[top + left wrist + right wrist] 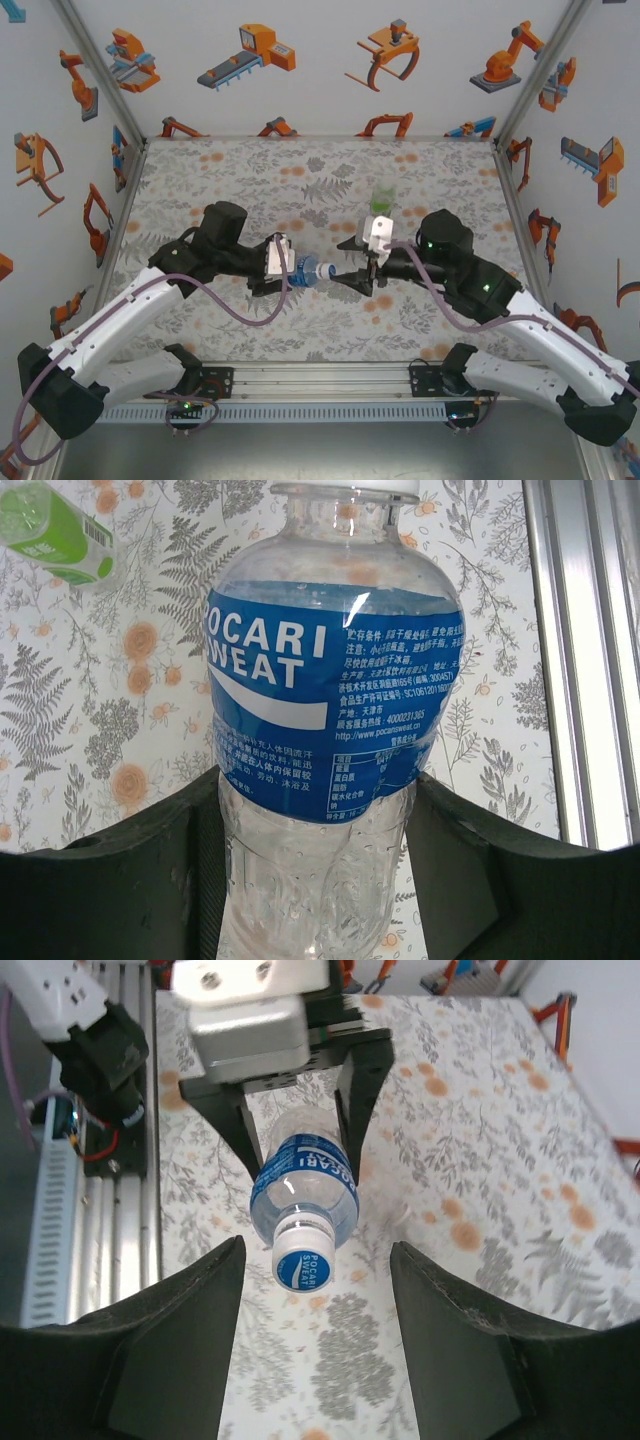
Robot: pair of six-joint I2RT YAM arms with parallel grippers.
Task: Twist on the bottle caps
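Jaws of the left gripper (290,268) clamp the blue-label bottle (305,1185) by its body, holding it level at mid-table, long axis left to right. Its cap (303,1260) faces the right gripper (350,272), whose jaws stand apart beside it, untouching. Both arms reach inward.

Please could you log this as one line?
left gripper: holds blue-labelled clear plastic bottle; white round plastic cap: on neck; right gripper: open short of cap
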